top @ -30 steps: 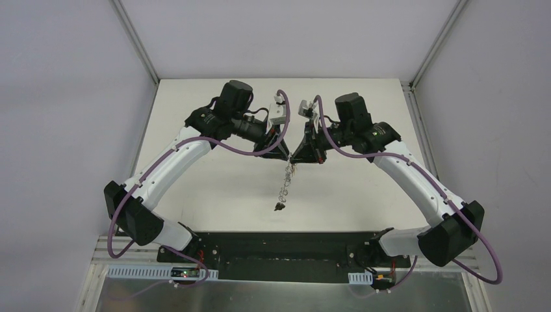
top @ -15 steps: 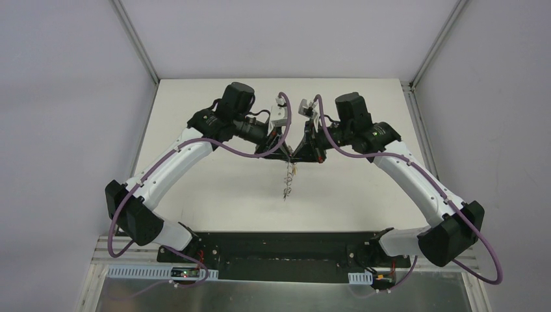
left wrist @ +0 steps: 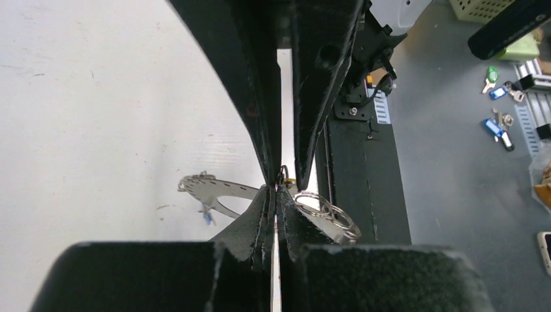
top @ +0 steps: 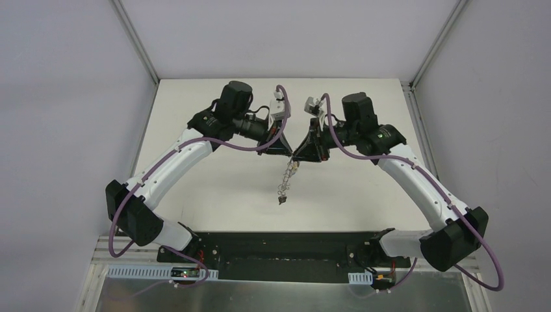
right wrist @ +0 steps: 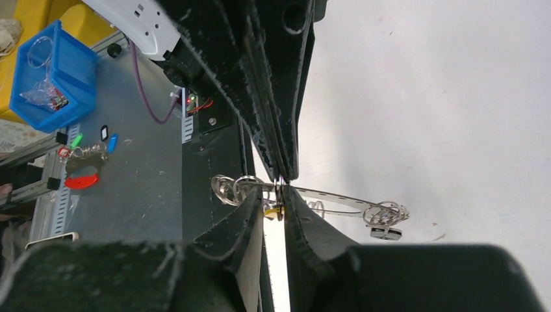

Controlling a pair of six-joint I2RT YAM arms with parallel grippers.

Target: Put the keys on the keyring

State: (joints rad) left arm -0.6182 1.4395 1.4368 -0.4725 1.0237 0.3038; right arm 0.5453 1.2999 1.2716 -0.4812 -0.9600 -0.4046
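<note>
White table top (top: 214, 188) fills the background, with pale grey walls (top: 71, 97) around it. Above the middle of this surface the two black tools meet tip against tip.

The left gripper (left wrist: 274, 193) is closed to a very thin slit. It pinches the rim of the large flat grey metal keyring (right wrist: 331, 197) right at its fingertips. The right gripper (right wrist: 278, 193) comes to the same spot from the opposite side. Its fingers show a narrow wedge of light between them. Whether they press the ring at the very end, I cannot tell.

From this meeting point the keyring hangs down and away from both tips. Small wire loops (left wrist: 325, 211) sit on its rim on each side of the fingers. A tiny key with yellow plastic head (right wrist: 273, 212) lies just beside the right fingertips, close against the ring. A small key with black head (right wrist: 383, 232) dangles from a loop at the far end of the ring, well apart from both grippers.
</note>
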